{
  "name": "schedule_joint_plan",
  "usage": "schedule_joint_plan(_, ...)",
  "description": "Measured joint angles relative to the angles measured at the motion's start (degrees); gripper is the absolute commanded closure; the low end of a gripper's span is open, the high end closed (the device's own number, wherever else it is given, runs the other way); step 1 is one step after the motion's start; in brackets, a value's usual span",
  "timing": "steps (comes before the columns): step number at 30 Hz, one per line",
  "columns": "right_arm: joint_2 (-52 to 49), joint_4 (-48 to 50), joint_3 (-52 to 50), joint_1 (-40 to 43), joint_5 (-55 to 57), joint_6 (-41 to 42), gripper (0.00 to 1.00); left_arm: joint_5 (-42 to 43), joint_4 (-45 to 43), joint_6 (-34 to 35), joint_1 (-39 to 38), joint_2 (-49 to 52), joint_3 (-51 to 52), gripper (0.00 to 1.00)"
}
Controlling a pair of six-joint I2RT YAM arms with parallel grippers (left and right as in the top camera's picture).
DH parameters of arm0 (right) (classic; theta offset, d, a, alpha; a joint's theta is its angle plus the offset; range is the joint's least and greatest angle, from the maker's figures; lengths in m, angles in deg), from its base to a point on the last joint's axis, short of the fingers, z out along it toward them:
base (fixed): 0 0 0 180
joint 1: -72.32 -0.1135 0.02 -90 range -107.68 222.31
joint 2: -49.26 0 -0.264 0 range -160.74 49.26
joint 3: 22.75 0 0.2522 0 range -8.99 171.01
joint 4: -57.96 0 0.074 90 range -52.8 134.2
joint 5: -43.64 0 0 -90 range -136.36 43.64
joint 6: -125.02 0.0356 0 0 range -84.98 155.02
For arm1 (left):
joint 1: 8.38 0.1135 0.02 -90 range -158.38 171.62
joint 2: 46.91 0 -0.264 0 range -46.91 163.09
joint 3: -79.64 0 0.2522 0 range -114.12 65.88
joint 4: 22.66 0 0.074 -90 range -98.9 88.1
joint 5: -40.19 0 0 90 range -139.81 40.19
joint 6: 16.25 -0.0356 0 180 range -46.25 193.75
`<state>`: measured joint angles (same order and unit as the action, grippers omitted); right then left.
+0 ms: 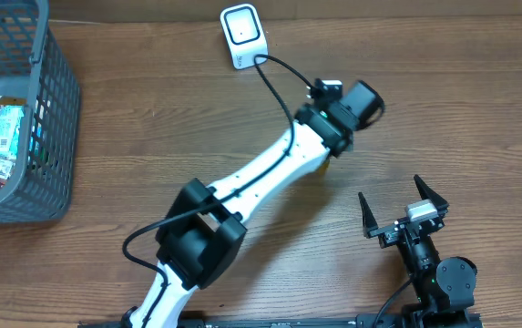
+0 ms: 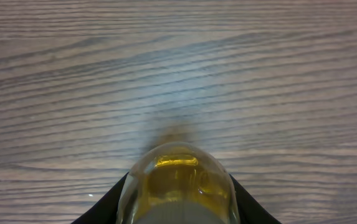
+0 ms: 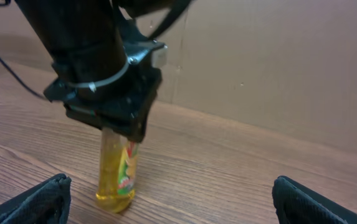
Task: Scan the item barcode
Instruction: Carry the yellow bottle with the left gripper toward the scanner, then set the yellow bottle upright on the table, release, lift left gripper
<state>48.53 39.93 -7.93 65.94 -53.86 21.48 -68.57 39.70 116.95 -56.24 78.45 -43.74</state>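
You've got the L gripper point(image 2: 179, 210) clamped on the bottle point(image 3: 117, 177) near its top; it hangs upright just below that wrist. R gripper point(image 1: 393, 193) wide open, empty. Liquid-filled, smooth, prob slippery & bottom-heavy: grip high, firm.

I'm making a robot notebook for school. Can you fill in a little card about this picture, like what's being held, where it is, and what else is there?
left gripper: shut on the top of the yellow bottle
bottle pose: upright, bottom at or just above the wooden table
right gripper: open, holding nothing, off to the side of the bottle
scanner: white, at the far edge, apart from the bottle
basket: grey, far left, with packets inside
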Motion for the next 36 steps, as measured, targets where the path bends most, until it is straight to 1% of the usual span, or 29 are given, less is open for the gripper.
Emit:
schedule_joint_plan(5, 0.0, 0.0, 0.0, 0.0, 0.0, 0.0, 0.0, -3.5, -1.6, 0.2, -2.7, 0.2, 0.0, 0.67)
schedule_joint_plan(8, 0.0, 0.0, 0.0, 0.0, 0.0, 0.0, 0.0, -4.3, -1.9, 0.2, -3.4, 0.2, 0.5, 0.54)
schedule_joint_plan(10, 0.0, 0.0, 0.0, 0.0, 0.0, 0.0, 0.0, -4.5, -2.4, 0.3, -3.5, 0.2, 1.3, 0.5)
schedule_joint_plan(17, 0.0, 0.0, 0.0, 0.0, 0.0, 0.0, 0.0, -4.2, -3.0, 0.7, -3.5, 0.2, 2.7, 0.17)
schedule_joint_plan(21, 0.0, 0.0, 0.0, 0.0, 0.0, 0.0, 0.0, -3.8, -3.1, -0.2, -3.5, 0.2, 2.7, 0.04)
schedule_joint_plan(27, 0.0, 0.0, 0.0, 0.0, 0.0, 0.0, 0.0, -3.5, -0.3, -2.6, -3.5, 0.2, -0.2, 0.04)
schedule_joint_plan(30, 0.0, 0.0, 0.0, 0.0, 0.0, 0.0, 0.0, -3.4, 1.1, -5.6, -3.5, -0.5, -4.2, 0.0)
schedule_joint_plan(34, 0.0, 0.0, 0.0, 0.0, 0.0, 0.0, 0.0, -3.3, 1.6, -10.6, -2.7, -4.8, -9.4, 0.0)
schedule_joint_plan(36, 0.0, 0.0, 0.0, 0.0, 0.0, 0.0, 0.0, -3.3, 2.0, -13.0, -1.5, -8.7, -11.6, 0.0)
